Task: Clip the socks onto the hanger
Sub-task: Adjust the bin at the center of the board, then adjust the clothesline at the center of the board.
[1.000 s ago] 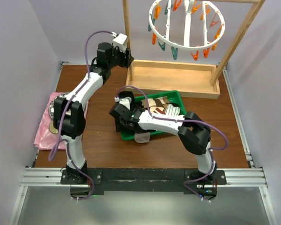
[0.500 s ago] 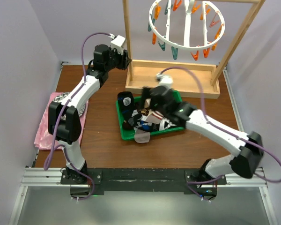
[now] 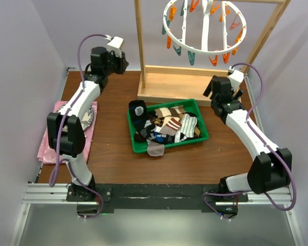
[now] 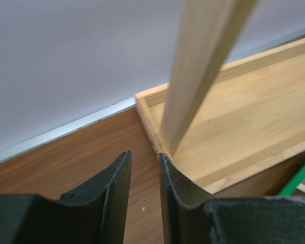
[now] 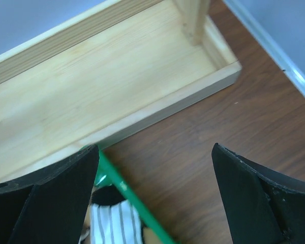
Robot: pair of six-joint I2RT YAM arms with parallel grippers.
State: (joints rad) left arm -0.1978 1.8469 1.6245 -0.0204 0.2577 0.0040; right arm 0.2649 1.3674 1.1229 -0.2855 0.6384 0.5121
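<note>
The socks [image 3: 167, 125] lie heaped in a green basket [image 3: 205, 134] at mid-table; a black-and-white striped sock [image 5: 112, 223] shows at the bottom of the right wrist view. The hanger [image 3: 170, 32], a white ring with orange and teal pegs, hangs from the wooden frame at the top. My left gripper [image 3: 124, 61] hovers at the far left, beside the frame's left post [image 4: 203, 66]; its jaws [image 4: 145, 155] stand a narrow gap apart, with nothing between them. My right gripper [image 3: 211, 91] is over the table by the basket's far right corner, wide open [image 5: 155, 148] and holding nothing.
The wooden frame's tray base [image 3: 187, 86] sits behind the basket, its posts rising either side of the hanger. A pink cloth [image 3: 51, 143] lies at the left edge with a patterned item [image 3: 77, 115] on it. One grey sock [image 3: 155, 149] hangs over the basket's near rim.
My right arm swung out of the basket to the far right and its jaws opened wide. My left gripper drifted left, away from the post, with its jaws narrowing.
</note>
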